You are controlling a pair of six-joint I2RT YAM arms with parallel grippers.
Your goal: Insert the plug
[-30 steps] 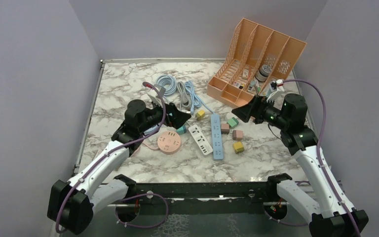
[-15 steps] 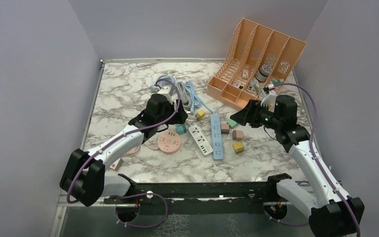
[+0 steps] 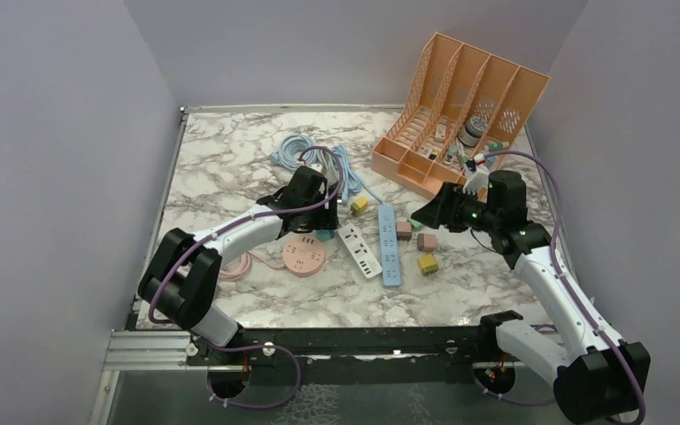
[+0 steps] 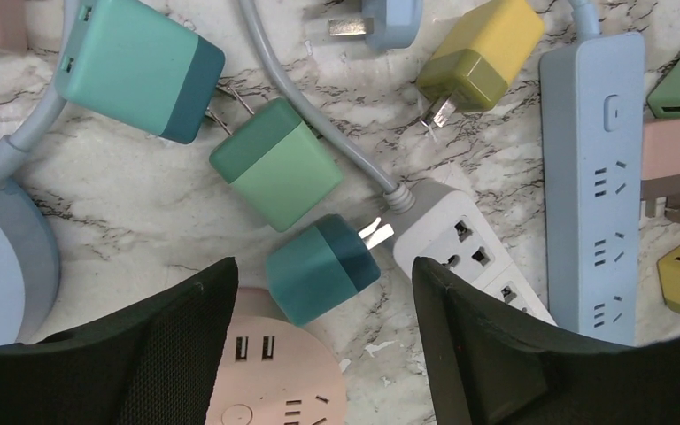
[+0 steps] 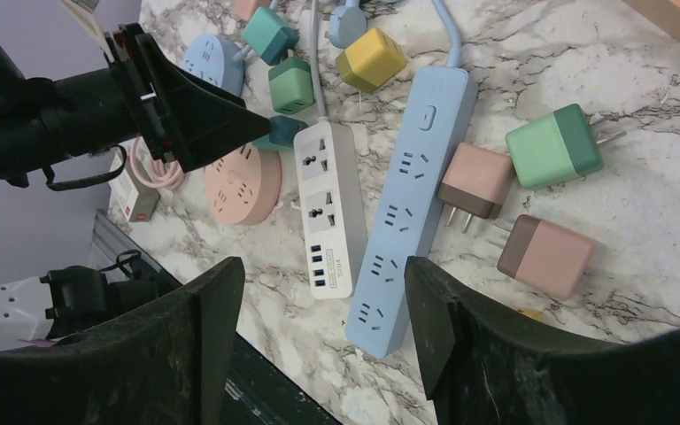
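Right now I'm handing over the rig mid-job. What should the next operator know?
Left gripper: open, empty, hovering over the dark teal plug.
Right gripper: open, empty, above the white strip and blue strip.
The teal plug lies loose on the table, prongs by the white strip's cable end.
Done: nothing; no plug sits in either strip.
Left: grasp a plug and push it into a socket.

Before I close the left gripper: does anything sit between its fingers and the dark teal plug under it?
Nothing visible does. The left gripper, jaws open, straddles the dark teal plug, a gap on each side. The pink round socket and white power strip lie right beside it, so a finger could brush them.
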